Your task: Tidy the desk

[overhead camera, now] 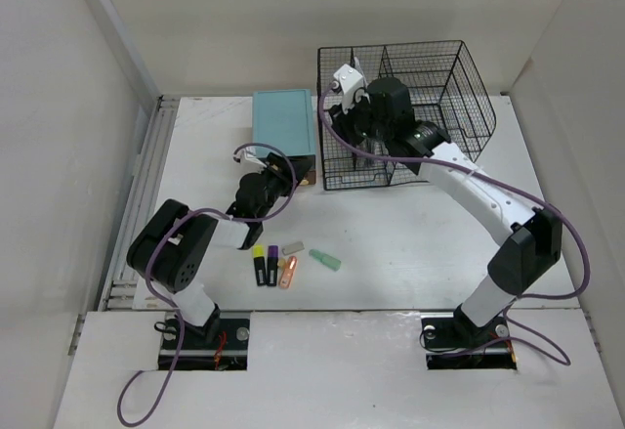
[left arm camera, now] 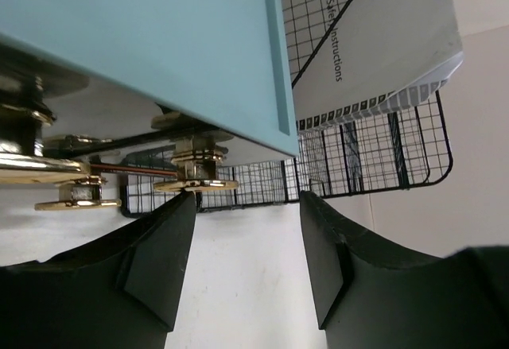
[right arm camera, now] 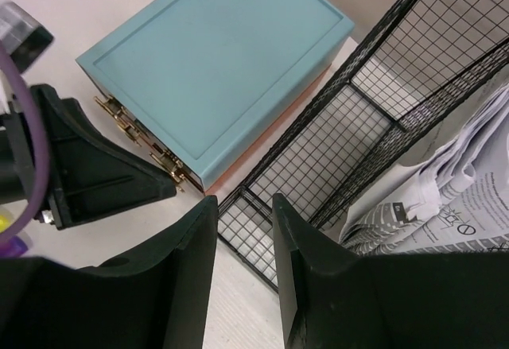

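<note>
**A:** Since tidying is the job, where does the tabletop point(overhead camera: 410, 243) lie in relation to the arms?

**B:** It fills the middle of the top view, white and bare across the front of its right half, with both arms reaching out over it. The loose highlighters point(overhead camera: 273, 267) sit at lower centre. Three lie side by side with their long axes running up and down the frame, and a green one point(overhead camera: 326, 259) lies slantwise to their right.

**A:** Which arm is nearer them?

**B:** The left, I'd judge, as its elbow folds just beside them. But the left fingers point(left arm camera: 159, 261) point the other way, toward the teal box point(overhead camera: 285, 123) at upper centre. In the left wrist view they are spread wide and hold nothing. The box's brass pulls point(left arm camera: 195, 184) sit just past the tip of the finger on the left of that frame.

**A:** So the box's front is what the next move turns on?

**B:** Probably. It lies straight ahead of the opening, slightly toward the left of the frame.

**A:** And the right arm?

**B:** It stretches up the frame to the wire rack point(overhead camera: 391, 46). The right fingers point(right arm camera: 318, 285) are a narrow gap apart and grip nothing. They hang over the rack's near corner, with papers point(right arm camera: 453, 198) at the right of that view.
</note>
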Available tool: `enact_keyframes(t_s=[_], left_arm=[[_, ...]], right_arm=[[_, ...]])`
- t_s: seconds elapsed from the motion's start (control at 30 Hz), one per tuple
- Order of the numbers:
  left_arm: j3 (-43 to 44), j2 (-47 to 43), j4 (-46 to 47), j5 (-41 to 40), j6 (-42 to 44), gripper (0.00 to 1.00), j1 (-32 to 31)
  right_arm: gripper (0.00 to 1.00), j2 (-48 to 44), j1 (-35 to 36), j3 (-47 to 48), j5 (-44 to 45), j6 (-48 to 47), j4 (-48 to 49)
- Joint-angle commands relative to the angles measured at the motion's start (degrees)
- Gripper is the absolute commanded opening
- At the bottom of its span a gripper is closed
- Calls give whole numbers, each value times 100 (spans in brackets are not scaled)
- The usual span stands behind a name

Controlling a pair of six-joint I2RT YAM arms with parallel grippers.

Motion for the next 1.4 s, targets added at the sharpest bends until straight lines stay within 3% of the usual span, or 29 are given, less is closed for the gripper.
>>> enact_keyframes(t_s=[0.0, 0.37, 0.63, 0.77, 0.9, 0.93, 1.0, 1.2, 1.37], left_arm=[[241, 31, -59, -68, 9, 53, -11], [-137, -496, -631, -586, -18, 53, -64], [416, -144, -947, -894, 150, 53, -11], [479, -13, -895, -999, 202, 48, -11], [479, -13, -895, -1000, 202, 28, -11], [391, -73, -825, -1000, 202, 18, -11], [155, -161, -746, -1000, 202, 12, -11], [-881, -750, -342, -1105, -78, 11, -528], [-1498, -1207, -183, -1219, -228, 11, -845]], right_arm=[[39, -351, -99, -4, -264, 213, 184], [40, -404, -213, -56, -571, 267, 237], [40, -457, -328, -162, -686, 319, 237], [40, -509, -328, -223, -738, 319, 237], [40, -562, -380, -276, -791, 319, 237], [40, -562, -380, -276, -791, 319, 237], [40, -562, -380, -276, -844, 319, 237], [40, -668, -380, -329, -1229, 319, 237], [49, -668, -328, -504, -2038, -425, -158]])
